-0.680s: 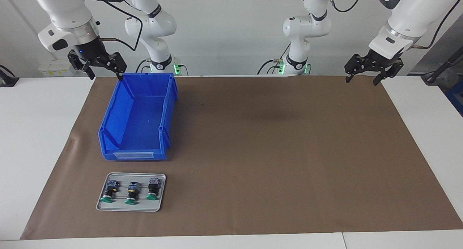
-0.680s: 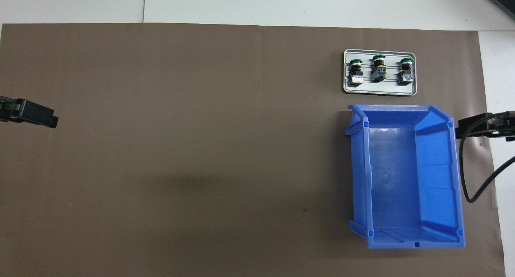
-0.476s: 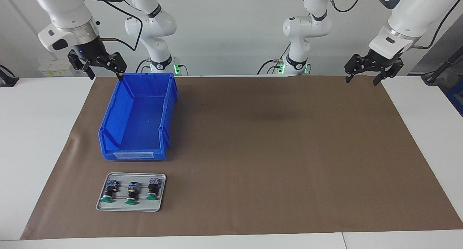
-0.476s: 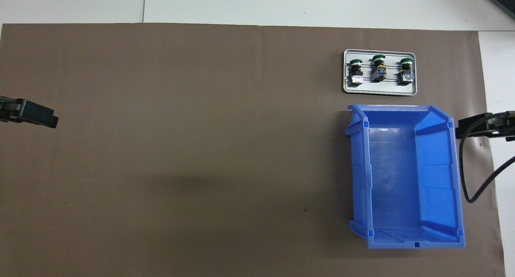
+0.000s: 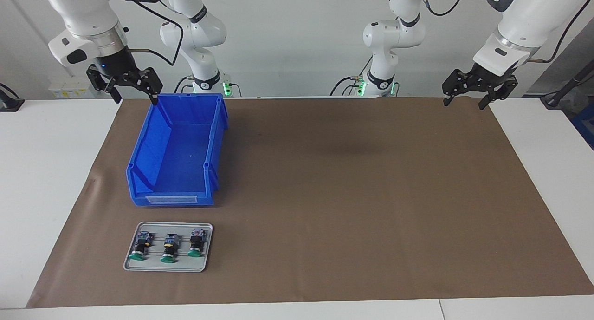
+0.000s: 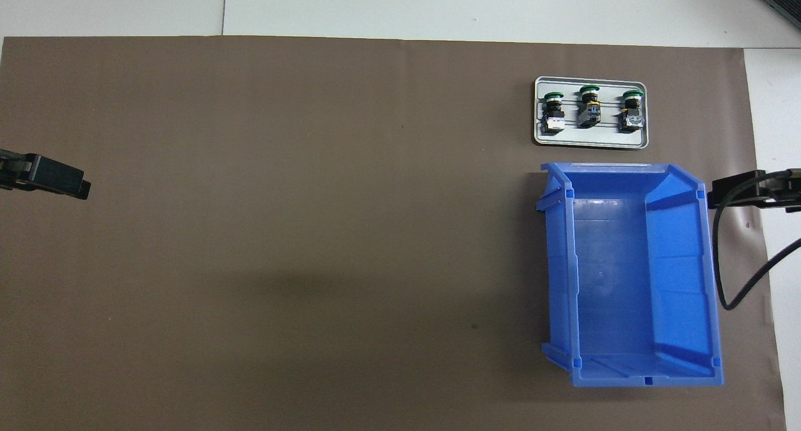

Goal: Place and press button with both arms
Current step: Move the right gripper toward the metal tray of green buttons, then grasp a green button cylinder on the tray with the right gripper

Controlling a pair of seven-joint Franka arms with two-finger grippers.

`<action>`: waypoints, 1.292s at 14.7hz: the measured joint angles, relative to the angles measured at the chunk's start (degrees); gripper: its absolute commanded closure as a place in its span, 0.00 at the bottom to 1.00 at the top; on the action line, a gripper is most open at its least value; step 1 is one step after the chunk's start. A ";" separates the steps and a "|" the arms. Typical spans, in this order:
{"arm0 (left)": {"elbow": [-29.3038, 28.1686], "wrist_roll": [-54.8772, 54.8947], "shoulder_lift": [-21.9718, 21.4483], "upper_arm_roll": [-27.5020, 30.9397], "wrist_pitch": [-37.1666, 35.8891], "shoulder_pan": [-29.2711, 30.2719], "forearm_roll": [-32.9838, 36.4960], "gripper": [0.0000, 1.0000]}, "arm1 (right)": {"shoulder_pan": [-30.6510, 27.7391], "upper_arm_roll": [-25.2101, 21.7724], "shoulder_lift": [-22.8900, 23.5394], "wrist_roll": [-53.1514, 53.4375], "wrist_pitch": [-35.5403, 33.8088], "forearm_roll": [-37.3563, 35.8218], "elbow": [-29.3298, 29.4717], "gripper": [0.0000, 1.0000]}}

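Note:
Three green-capped buttons lie side by side in a grey tray [image 5: 165, 267] [image 6: 591, 144] on the part of the mat farthest from the robots, toward the right arm's end. The button [image 5: 195, 244] [image 6: 552, 113] nearest the table's middle has a black body and a pale silver base. The middle one [image 5: 169, 248] [image 6: 588, 107] and the outer one [image 5: 140, 245] [image 6: 631, 111] each show a yellow spot. My right gripper [image 5: 134, 96] [image 6: 748, 193] hangs open beside the blue bin's rim. My left gripper [image 5: 464, 101] [image 6: 56, 178] hangs open over the mat's edge at the left arm's end.
An empty blue bin [image 5: 172, 200] [image 6: 626, 168] stands between the tray and the robots. A brown mat [image 5: 352, 194] [image 6: 313, 231] covers most of the white table. A black cable [image 6: 719, 281] loops from the right gripper beside the bin.
The right gripper has shifted a little away from the robots along the bin's rim. The left gripper, the bin and the buttons have not moved.

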 measured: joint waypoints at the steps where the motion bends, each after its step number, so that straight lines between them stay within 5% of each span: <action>1: 0.00 0.00 0.00 0.00 0.00 0.00 0.00 0.00 | 0.00 0.02 0.68 -0.48 2.40 0.02 -0.32 0.00; 7: 0.00 0.00 0.00 0.00 0.00 0.00 0.00 0.00 | 0.53 0.31 16.88 -0.83 24.65 4.22 0.03 0.00; 13: 0.00 0.00 0.00 0.00 0.00 0.00 0.00 0.00 | 0.49 0.29 35.87 -2.65 36.66 6.08 10.32 0.00; 19: 0.00 0.00 0.00 0.00 0.00 0.00 0.00 0.00 | -0.91 0.03 44.22 -7.84 44.84 6.31 12.34 0.01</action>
